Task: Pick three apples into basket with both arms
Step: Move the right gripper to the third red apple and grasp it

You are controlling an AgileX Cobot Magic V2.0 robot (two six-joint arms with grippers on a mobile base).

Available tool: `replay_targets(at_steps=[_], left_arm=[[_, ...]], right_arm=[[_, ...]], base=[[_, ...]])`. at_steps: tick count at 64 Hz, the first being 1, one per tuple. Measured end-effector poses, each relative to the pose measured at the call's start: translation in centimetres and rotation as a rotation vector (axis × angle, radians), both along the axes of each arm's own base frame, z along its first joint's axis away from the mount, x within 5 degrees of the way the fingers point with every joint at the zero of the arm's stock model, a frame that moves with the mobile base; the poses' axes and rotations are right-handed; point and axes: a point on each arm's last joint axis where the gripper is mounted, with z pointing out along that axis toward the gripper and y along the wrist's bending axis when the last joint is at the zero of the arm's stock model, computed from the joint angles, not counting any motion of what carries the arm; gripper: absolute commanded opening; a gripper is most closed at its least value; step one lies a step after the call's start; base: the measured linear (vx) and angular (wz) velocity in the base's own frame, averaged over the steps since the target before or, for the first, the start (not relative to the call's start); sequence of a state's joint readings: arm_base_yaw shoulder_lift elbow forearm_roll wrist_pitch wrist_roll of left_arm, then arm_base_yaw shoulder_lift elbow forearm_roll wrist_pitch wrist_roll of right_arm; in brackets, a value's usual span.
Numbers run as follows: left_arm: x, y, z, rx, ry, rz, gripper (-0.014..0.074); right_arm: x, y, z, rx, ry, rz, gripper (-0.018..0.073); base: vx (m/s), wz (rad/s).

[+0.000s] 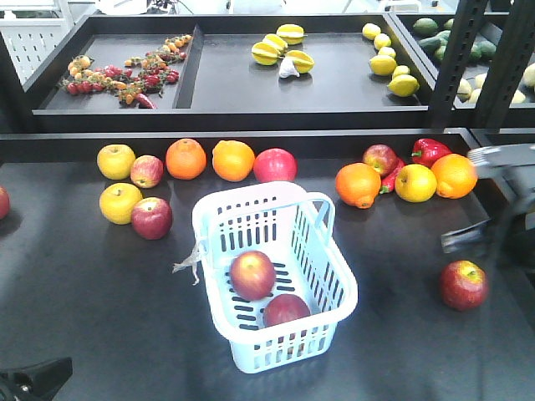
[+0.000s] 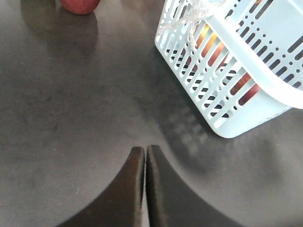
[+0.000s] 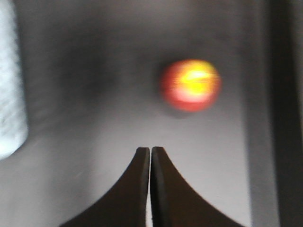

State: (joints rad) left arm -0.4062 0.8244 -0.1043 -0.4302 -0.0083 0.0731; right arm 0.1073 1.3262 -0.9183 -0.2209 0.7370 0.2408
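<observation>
The light blue basket [image 1: 288, 351] stands mid-table and holds two red apples [image 1: 252, 274] [image 1: 286, 311]. A third red apple [image 1: 464, 284] lies on the table to the basket's right. In the right wrist view, which is blurred, that apple [image 3: 191, 85] lies ahead of my shut, empty right gripper [image 3: 150, 149], a little to its right. My left gripper [image 2: 145, 149] is shut and empty over bare table, with the basket [image 2: 227, 71] ahead to its right. My blurred right arm [image 1: 501, 221] shows at the right edge.
More fruit lines the table's back: yellow apples [image 1: 116, 161], oranges [image 1: 185, 158], red apples [image 1: 151, 217], a red pepper [image 1: 430, 150]. A raised shelf [image 1: 251, 109] with trays stands behind. A clear plastic scrap [image 1: 191, 261] hangs from the basket rim. Another apple [image 2: 79, 4] lies ahead of the left gripper.
</observation>
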Motion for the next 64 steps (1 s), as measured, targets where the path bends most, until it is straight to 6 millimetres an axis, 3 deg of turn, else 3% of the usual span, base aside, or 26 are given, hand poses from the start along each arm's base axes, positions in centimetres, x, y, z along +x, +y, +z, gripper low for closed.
replay_targets(at_steps=[6,13,20,30,38,64], left_arm=[[0.0,0.0,0.0,0.0,0.0,0.0,-0.0008],[0.0,0.0,0.0,0.0,0.0,0.0,-0.0008],[0.0,0.0,0.0,0.0,0.0,0.0,-0.0008],[0.0,0.0,0.0,0.0,0.0,0.0,-0.0008],[0.0,0.0,0.0,0.0,0.0,0.0,-0.0008],[0.0,0.0,0.0,0.0,0.0,0.0,-0.0008]], right_arm=[[0.4,-2.4,-0.2,0.057,0.009,-0.044,0.0015],[1.5,-4.4,-0.9,0.153,0.035,-0.03,0.01],[3.1,-5.5,-2.3,0.234,0.061,0.005,0.0274],[6.0,-6.4,-4.5,0.279,0.085,0.042,0.0596],[8.4,-7.0,-6.3,0.283,0.111,0.023,0.0729],[13.5,-9.0,-11.8,0.242,0.231,-0.044,0.0676]], base=[[0.0,0.0],[0.0,0.0],[0.0,0.0],[0.0,0.0],[0.0,0.0],[0.0,0.0]])
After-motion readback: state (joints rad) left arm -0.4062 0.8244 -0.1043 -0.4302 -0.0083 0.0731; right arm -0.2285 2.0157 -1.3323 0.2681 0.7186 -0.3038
